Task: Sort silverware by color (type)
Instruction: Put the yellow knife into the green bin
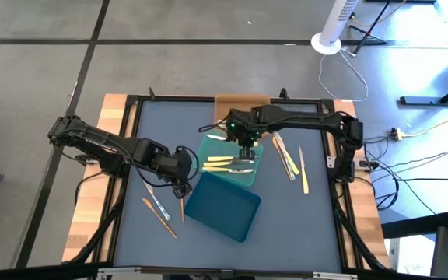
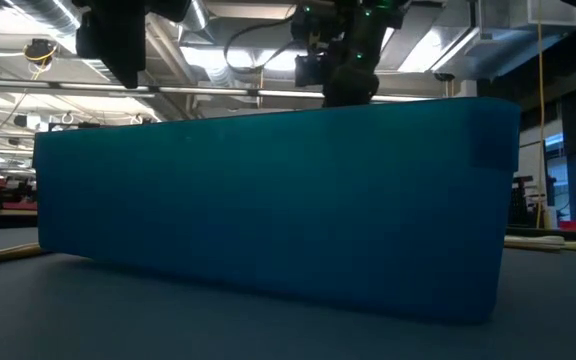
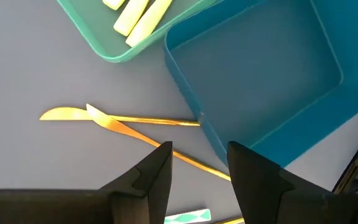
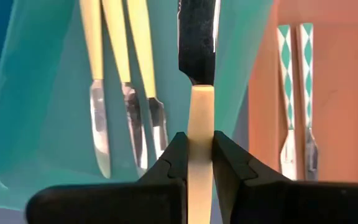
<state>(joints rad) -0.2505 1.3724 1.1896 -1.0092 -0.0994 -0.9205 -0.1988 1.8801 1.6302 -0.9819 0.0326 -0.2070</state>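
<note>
From above, we see the right gripper [image 1: 243, 148] over the teal-green tray [image 1: 208, 148]; the left gripper [image 1: 183, 175] sits beside the dark blue tray [image 1: 224, 206].

Past the left gripper's [image 3: 197, 165] spread, empty fingers, we see two orange-tan utensils [image 3: 114, 119] crossed.

Between the right gripper's [image 4: 199, 155] closed fingers, we see a pale yellow utensil [image 4: 200, 134] clamped above three pale yellow knives [image 4: 120, 56].

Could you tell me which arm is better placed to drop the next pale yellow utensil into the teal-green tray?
Right. Its gripper holds a pale yellow utensil directly above the teal-green tray; the left gripper is open, empty, beside the dark blue tray.
</note>
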